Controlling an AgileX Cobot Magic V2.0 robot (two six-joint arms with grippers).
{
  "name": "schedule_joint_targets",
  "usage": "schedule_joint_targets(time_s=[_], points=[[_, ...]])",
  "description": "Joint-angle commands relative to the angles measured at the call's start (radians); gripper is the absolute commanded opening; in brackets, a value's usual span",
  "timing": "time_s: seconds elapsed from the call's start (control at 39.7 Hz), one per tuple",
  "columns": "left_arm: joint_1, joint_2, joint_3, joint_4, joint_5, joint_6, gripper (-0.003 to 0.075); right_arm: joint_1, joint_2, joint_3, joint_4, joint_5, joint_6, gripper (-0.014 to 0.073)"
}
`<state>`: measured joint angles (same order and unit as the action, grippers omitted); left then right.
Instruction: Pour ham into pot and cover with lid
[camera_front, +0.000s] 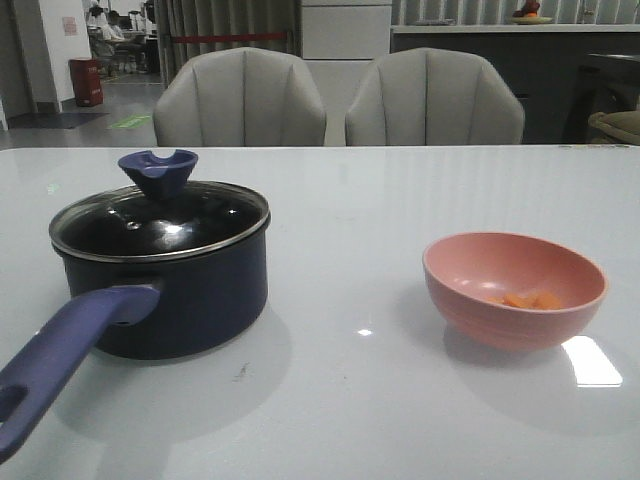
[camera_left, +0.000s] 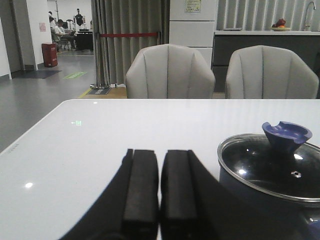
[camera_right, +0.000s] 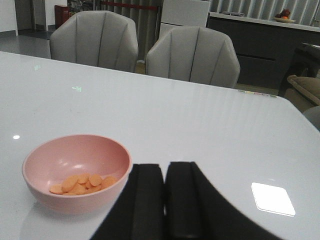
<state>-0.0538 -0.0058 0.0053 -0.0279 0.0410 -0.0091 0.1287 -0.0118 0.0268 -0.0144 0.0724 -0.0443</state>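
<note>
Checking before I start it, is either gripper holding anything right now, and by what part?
Nothing is held. The left gripper and right gripper are both shut on nothing, above the table; the lid sits on the pot.

Only the wrist views showed any of the robot. The left hand (camera_left: 160, 192) was two flat, matte black fingers (camera_left: 141, 187), rectangular slabs with squared tips, flaring wider toward the base. The right hand (camera_right: 165, 200) looked identical: plain black fingers (camera_right: 148, 200), no markings, screws or cables visible.
</note>
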Motion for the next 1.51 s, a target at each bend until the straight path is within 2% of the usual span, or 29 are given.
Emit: schedule_joint_targets(time_s=[0.0, 0.58, 0.86, 1.13, 1.18, 1.26, 1.49], points=[[0.005, 0.007, 0.021, -0.005, -0.080, -0.001, 0.0113, -0.006, -0.018, -0.005, 0.002, -0.078, -0.005, 0.0148], [0.005, 0.007, 0.021, -0.003, -0.080, -0.001, 0.0113, -0.006, -0.018, -0.005, 0.002, -0.078, -0.005, 0.0148], [0.005, 0.007, 0.021, 0.000, -0.123, -0.001, 0.0113, -0.006, -0.018, -0.005, 0.002, -0.078, -0.005, 0.0148], [0.005, 0.007, 0.004, -0.004, -0.439, -0.001, 0.0113, -0.006, -0.018, -0.005, 0.002, -0.078, -0.005, 0.0148], [0.005, 0.007, -0.026, -0.004, -0.421, -0.001, 0.0113, -0.006, -0.018, -0.005, 0.002, -0.078, -0.005, 0.0148], [0.005, 0.007, -0.095, -0.004, -0.323, -0.001, 0.0113, -0.006, -0.018, -0.005, 0.002, -0.078, -0.005, 0.0148], [0.005, 0.090, -0.324, -0.004, 0.059, -0.001, 0.0113, -0.006, -0.018, -0.005, 0.002, -0.078, -0.005, 0.0148]])
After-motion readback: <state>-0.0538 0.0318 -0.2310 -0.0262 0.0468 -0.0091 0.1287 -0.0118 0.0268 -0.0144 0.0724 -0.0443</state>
